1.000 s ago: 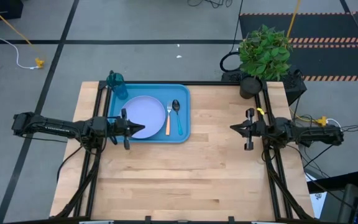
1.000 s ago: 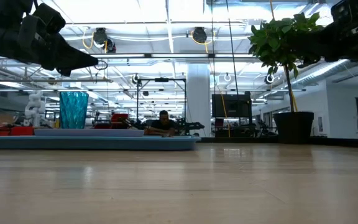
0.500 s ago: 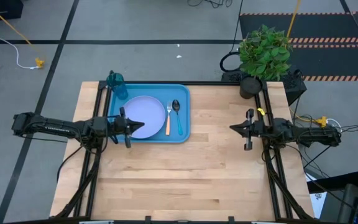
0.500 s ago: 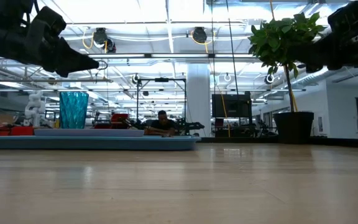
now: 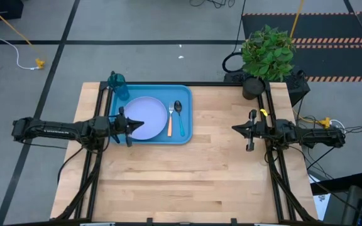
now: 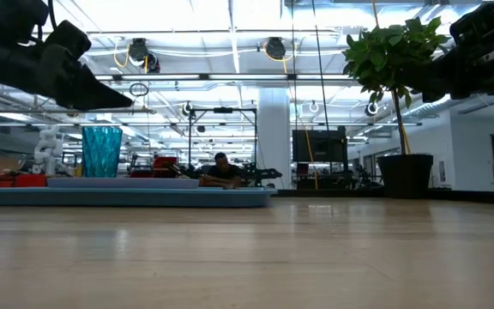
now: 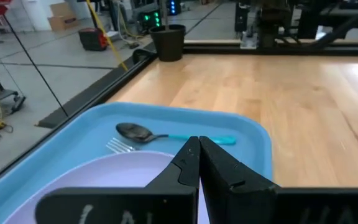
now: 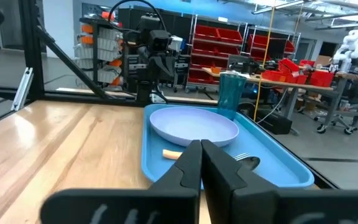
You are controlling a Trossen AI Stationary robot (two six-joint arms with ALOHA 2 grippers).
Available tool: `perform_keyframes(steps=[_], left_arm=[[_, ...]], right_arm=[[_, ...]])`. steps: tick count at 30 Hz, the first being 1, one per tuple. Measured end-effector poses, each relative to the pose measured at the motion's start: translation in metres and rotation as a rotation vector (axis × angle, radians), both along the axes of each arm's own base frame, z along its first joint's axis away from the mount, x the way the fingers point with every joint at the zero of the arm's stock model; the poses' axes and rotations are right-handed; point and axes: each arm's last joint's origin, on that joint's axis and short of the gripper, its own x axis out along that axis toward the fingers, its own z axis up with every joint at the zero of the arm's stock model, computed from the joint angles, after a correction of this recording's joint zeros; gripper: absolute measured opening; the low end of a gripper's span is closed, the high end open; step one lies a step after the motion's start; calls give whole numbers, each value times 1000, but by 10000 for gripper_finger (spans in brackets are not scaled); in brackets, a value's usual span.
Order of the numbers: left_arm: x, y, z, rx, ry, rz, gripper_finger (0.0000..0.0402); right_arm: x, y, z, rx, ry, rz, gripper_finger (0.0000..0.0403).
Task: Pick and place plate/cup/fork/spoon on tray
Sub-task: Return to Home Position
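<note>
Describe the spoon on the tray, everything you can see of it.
The spoon is small, with a dark, shiny metal bowl and a thin light-blue handle that looks like plastic. It lies flat on the floor of the blue tray, close to the tray's right rim, with its bowl toward the table's far edge. The orange-handled fork lies parallel on its left, a narrow gap between them. Nothing else touches it.
</note>
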Motion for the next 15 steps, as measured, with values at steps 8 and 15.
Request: perform_keyframes(steps=[8,15], left_arm=[[-11,-3,-2,-61,21,-38,5],[-18,-8,-7,-105,67,-78,5]], right_arm=[[0,0,0,0,2,0,0],[0,0,0,0,2,0,0]])
